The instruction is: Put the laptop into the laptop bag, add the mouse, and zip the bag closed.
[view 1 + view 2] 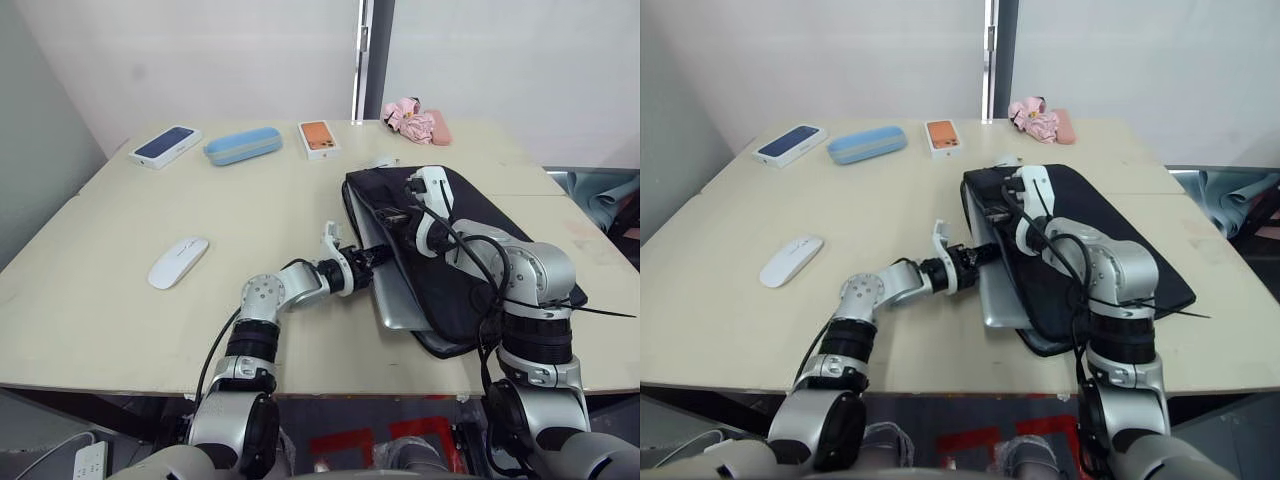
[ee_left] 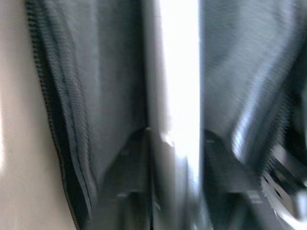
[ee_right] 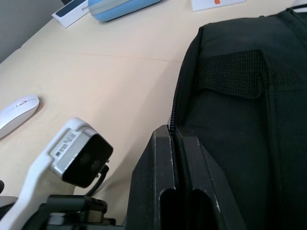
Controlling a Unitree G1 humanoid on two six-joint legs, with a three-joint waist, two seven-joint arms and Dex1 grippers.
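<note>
The black laptop bag [image 1: 470, 235] lies flat at the table's right, its open side facing left. The silver laptop [image 1: 395, 308] is partly inside it, with its near left corner sticking out. My left gripper [image 1: 374, 257] reaches in at the bag's open left edge. In the left wrist view its fingers [image 2: 132, 163] straddle the laptop's bright edge [image 2: 175, 72]. My right gripper [image 1: 392, 214] rests on the bag's top flap and is shut on the zipper edge [image 3: 173, 103]. The white mouse [image 1: 178, 262] lies alone at the table's left, away from both grippers.
Along the table's far side lie a white box with a dark phone picture [image 1: 165, 146], a blue case [image 1: 243, 145], an orange phone box [image 1: 319, 139] and a pink cloth [image 1: 415, 122]. A small pale object [image 1: 385, 161] sits just behind the bag.
</note>
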